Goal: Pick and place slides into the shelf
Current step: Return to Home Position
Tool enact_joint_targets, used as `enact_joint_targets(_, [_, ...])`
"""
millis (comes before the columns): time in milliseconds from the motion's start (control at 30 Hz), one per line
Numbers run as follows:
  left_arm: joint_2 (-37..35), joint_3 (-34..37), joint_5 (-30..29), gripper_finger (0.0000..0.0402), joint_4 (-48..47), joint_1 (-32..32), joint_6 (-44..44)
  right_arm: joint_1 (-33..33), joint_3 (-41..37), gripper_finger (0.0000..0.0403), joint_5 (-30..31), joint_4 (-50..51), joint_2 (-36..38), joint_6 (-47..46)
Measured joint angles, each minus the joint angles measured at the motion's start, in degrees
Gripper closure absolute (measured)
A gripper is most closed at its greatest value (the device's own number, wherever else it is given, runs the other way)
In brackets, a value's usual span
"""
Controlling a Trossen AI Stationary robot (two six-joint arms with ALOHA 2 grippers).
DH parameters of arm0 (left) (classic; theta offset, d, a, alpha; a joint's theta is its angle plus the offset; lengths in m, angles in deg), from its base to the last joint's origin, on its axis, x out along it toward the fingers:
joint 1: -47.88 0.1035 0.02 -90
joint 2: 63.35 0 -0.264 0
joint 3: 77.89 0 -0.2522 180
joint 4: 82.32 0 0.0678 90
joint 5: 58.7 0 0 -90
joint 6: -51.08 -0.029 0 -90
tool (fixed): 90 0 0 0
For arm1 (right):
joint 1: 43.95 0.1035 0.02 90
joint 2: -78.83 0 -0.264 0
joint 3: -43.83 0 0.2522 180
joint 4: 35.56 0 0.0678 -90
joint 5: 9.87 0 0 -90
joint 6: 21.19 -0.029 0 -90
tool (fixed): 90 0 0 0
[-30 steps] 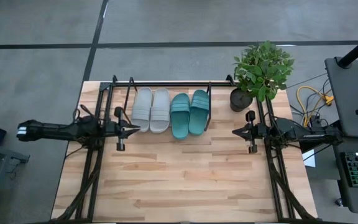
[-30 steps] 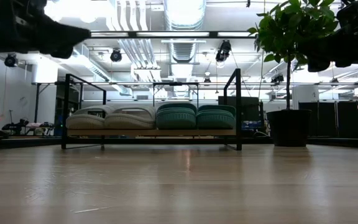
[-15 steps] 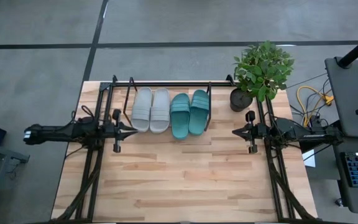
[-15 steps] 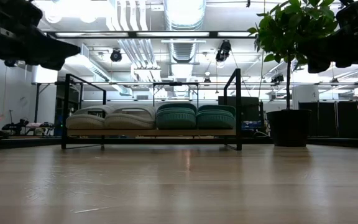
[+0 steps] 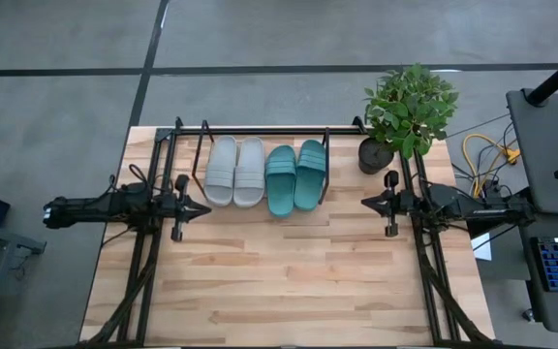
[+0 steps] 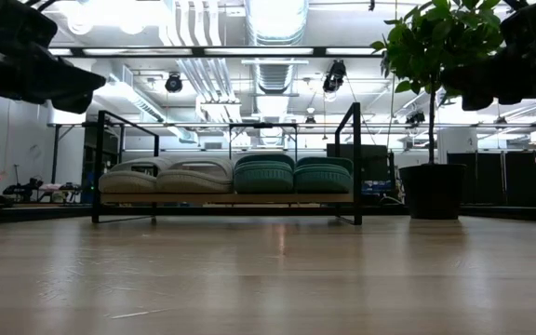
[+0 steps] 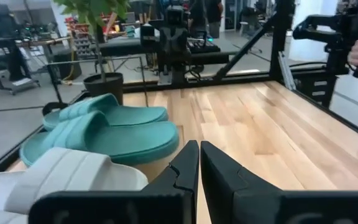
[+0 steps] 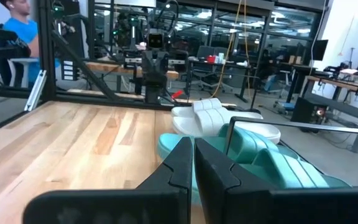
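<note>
Four slides, two grey and two teal, lie side by side in the shelf. My left hand, clenched on nothing, has drawn back from the shelf's left front corner (job looks done). My right hand, also clenched and empty, waits beyond the shelf's right end.

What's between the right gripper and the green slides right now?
Only bare table and the shelf's end rod, seen in the high view; the right gripper sits clear of the green slides.
</note>
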Motion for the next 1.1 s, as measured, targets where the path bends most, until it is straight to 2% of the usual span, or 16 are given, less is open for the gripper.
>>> enact_joint_targets(367, [0.1, 0.2, 1.2, 0.0401, -0.3, 0.0, 0.0, 0.0, 0.0, 0.0394, 0.0, 0.0, -0.4, -5.6])
enact_joint_targets(600, [0.5, 0.2, 0.8, 0.0401, -0.3, 0.0, -0.1, 0.0, 0.0, 0.0394, 0.0, 0.1, -0.4, -5.0])
enact_joint_targets(800, [0.6, 0.2, 0.8, 0.0402, -0.1, 0.0, -0.2, 0.0, 0.0, 0.0394, 0.0, 0.5, -0.5, -10.1])
enact_joint_targets(1100, [0.6, 0.2, 0.8, 0.0402, -0.1, 0.0, -0.2, 0.0, 0.0, 0.0394, 0.0, 0.5, -0.7, -10.4])
